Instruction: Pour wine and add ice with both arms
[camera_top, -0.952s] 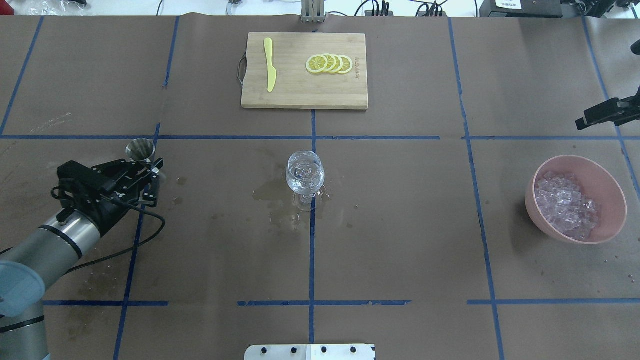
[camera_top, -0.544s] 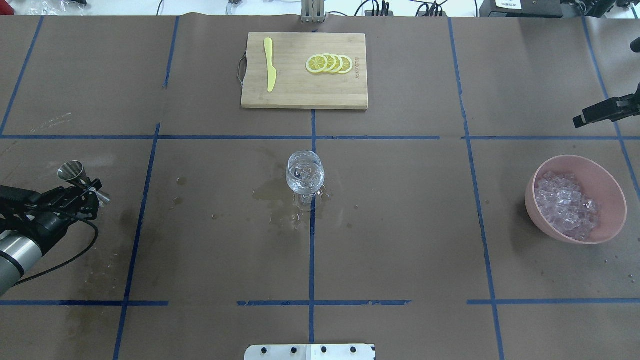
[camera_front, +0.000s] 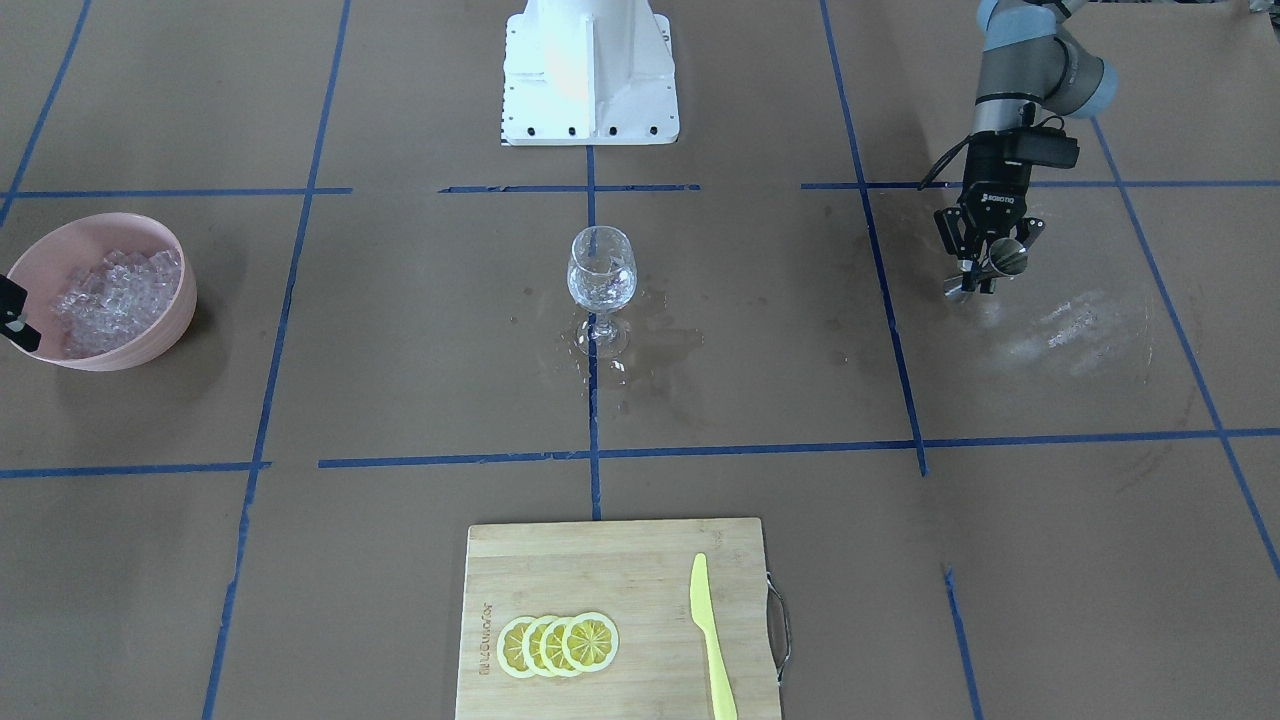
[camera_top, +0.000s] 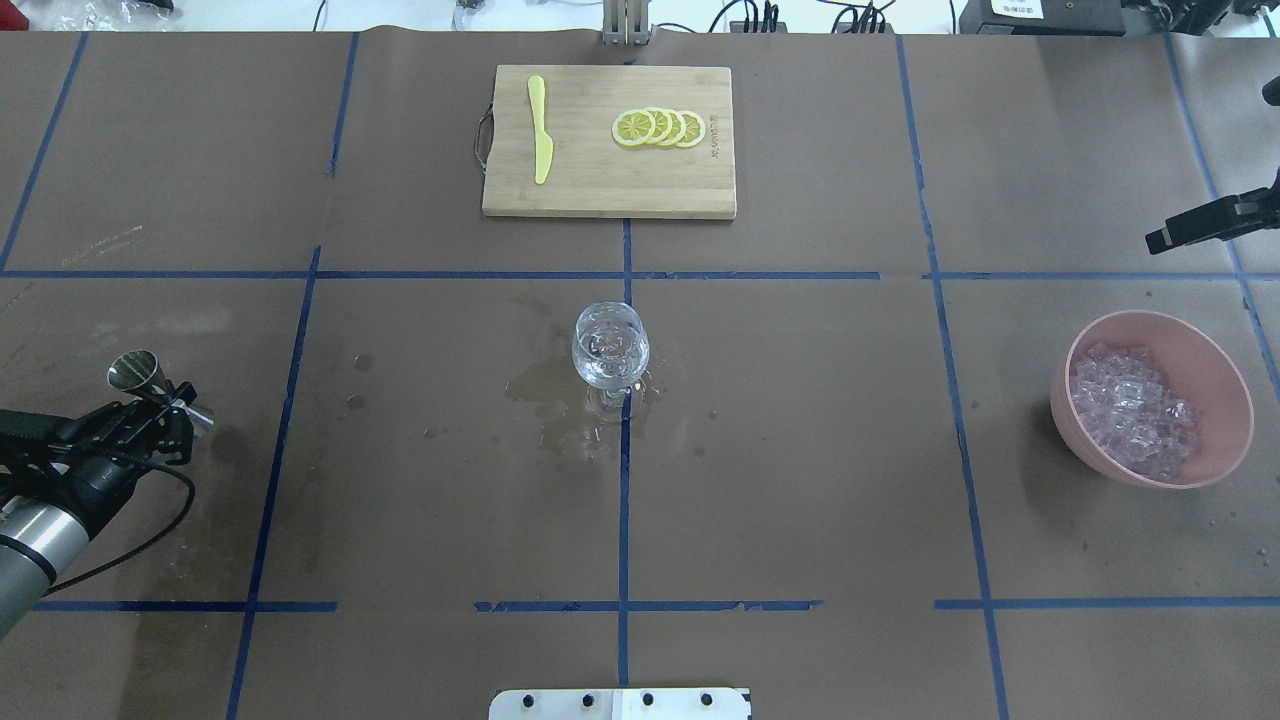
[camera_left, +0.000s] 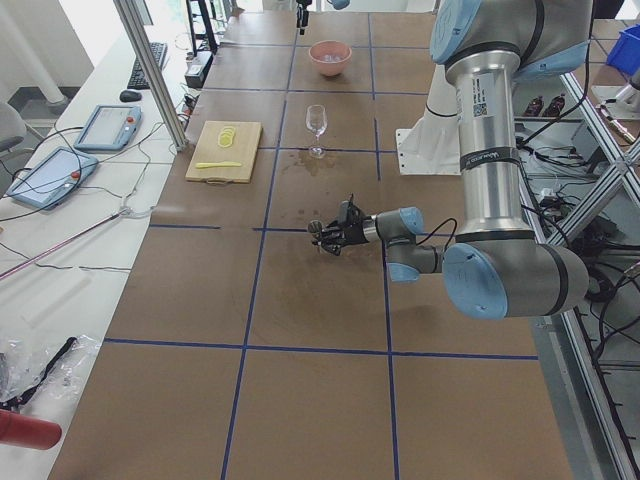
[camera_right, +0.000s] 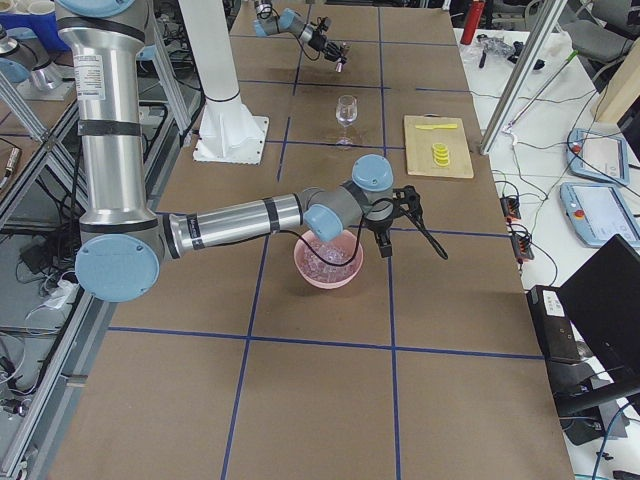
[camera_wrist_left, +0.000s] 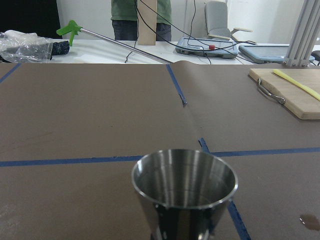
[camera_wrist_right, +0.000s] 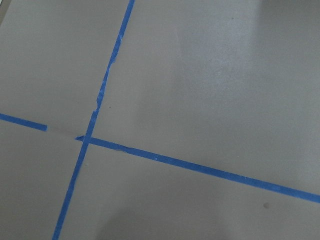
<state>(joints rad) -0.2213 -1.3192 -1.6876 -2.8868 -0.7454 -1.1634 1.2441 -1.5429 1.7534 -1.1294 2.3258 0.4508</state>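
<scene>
A wine glass (camera_top: 610, 345) stands at the table's middle with clear liquid in its bowl; it also shows in the front view (camera_front: 601, 270). My left gripper (camera_top: 165, 400) is at the table's left side, shut on a steel jigger (camera_top: 135, 370), held upright; the left wrist view shows the jigger (camera_wrist_left: 184, 192) empty. A pink bowl (camera_top: 1232, 400) of ice cubes (camera_top: 1130, 410) sits at the right. My right gripper (camera_right: 388, 225) hovers beyond the bowl. It is open.
A wooden cutting board (camera_top: 600, 195) at the far side carries lemon slices (camera_top: 660, 128) and a yellow knife (camera_top: 540, 130). A wet patch (camera_top: 555, 405) surrounds the glass's foot. The white pedestal (camera_front: 590, 70) stands at the robot's side. Blue tape lines grid the brown table.
My left gripper has drawn back leftwards, away from the glass, with the jigger in it, then slowed. The black part at the right edge shifted only slightly.
</scene>
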